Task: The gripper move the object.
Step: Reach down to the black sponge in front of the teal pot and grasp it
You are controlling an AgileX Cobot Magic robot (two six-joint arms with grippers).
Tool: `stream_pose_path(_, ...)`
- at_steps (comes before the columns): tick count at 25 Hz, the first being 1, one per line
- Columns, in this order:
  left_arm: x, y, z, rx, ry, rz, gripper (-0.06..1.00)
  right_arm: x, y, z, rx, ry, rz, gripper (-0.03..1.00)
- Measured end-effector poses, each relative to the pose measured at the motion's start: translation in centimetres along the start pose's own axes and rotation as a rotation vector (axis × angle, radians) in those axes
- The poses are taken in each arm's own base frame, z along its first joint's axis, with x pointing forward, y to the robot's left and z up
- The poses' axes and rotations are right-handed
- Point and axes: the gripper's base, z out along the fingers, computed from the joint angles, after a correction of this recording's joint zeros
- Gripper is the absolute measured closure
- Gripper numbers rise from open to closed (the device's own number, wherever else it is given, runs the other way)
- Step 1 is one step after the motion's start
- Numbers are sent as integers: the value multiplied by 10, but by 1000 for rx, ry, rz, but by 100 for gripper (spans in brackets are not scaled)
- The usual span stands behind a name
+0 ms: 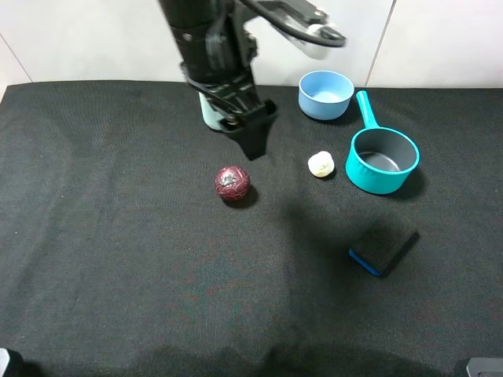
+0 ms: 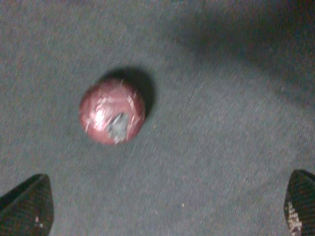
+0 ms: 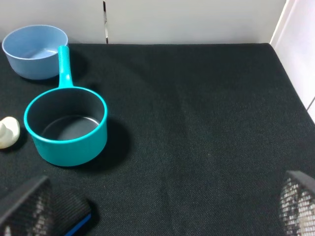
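Sponge (image 1: 383, 250): small flat rectangular block with a coarse black scouring top. Its blue base shows as a thin strip along one side. It lies flat on the worktop (image 1: 118, 236), askew to the edges, in the right half and toward the front edge, with nothing touching it. In the right wrist view the sponge (image 3: 74, 216) is partly hidden behind one fingertip.

Worktop: black cloth, fine matte weave.

Left gripper (image 1: 253, 141): black, points down, and hangs just behind the ball (image 1: 232, 182) near mid-worktop, well apart from the sponge. Left wrist view shows the gripper (image 2: 162, 211) spread wide and holding nothing, with woven-pattern fingertips (image 2: 27, 206) at both sides.

Right gripper (image 3: 160, 211): also spread wide and empty, with meshy black tips.

Ball: dark red, round and glossy, with a grey scuffed patch.

Lump (image 1: 321, 164): small, cream, smooth and rounded, between the ball and the pan and near the pan.

Pan (image 1: 383, 161): teal, round, grey inside, with a straight handle pointing to the back edge. It sits behind the sponge.

Bowl (image 1: 325, 94): light blue, smooth plastic look, by the back edge.
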Motion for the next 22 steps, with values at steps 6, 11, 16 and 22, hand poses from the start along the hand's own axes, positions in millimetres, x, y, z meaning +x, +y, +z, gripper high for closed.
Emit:
stream_pose_path(6,-25,-9,18,6,-11,39,-5,0,0,0,0,0,0,27)
stream_pose_path(11,-41,-19,31,12,-16,49,-5,0,0,0,0,0,0,27)
stream_pose_path(16,-58,-29,45,19,-21,59,-5,0,0,0,0,0,0,27)
stream_pose_path(22,-77,-46,63,29,-31,70,-5,0,0,0,0,0,0,27)
